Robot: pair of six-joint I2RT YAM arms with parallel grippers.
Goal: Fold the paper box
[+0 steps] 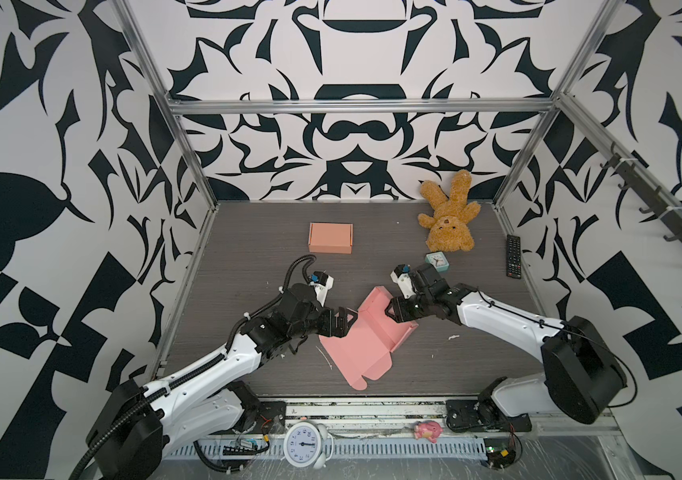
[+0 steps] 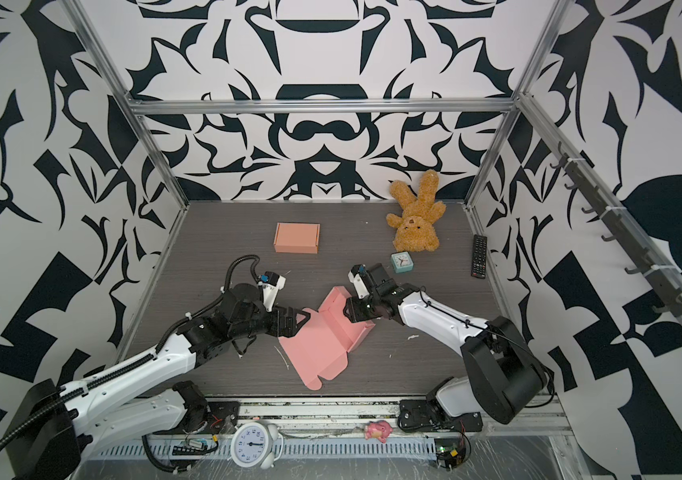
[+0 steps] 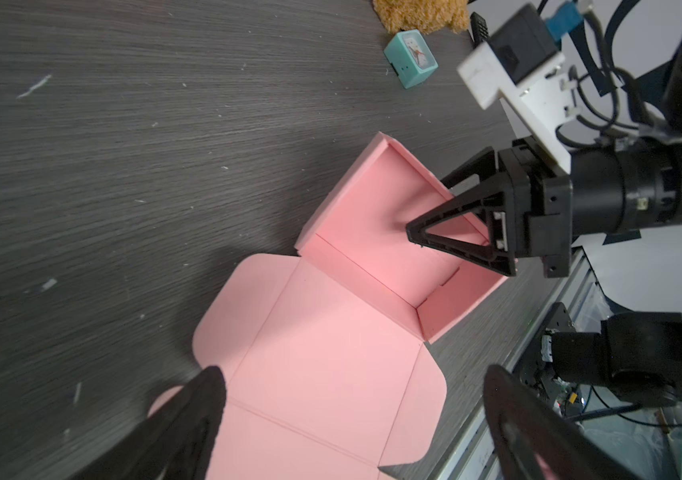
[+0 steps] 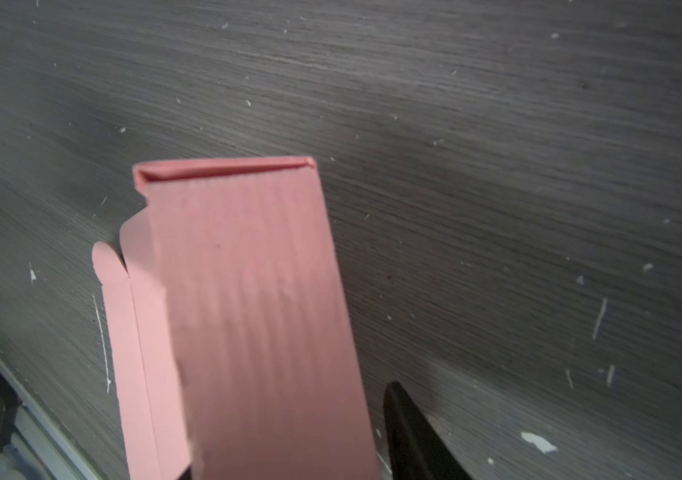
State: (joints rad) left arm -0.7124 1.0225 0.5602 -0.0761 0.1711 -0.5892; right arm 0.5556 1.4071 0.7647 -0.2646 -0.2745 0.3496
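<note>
At the 10 o'clock edge of the pink paper box (image 1: pixel 356 351), the left claw (image 1: pixel 348 319) is wide open and holds nothing. Flat pink paper lies below its fingers (image 3: pixel 183 430). At the box's 1 o'clock end, the right claw (image 1: pixel 390 309) has one finger inside the box and one outside, with a stood-up wall between them. I cannot tell if it is squeezing that wall. The box lies half made near the front middle of the table (image 1: pixel 248 257), its flat part toward 6 o'clock. Far off at 11 o'clock sits a closed peach box (image 1: pixel 330 237). Toward 1 o'clock are a small green clock (image 1: pixel 437 262) and a teddy bear (image 1: pixel 447 224).
</note>
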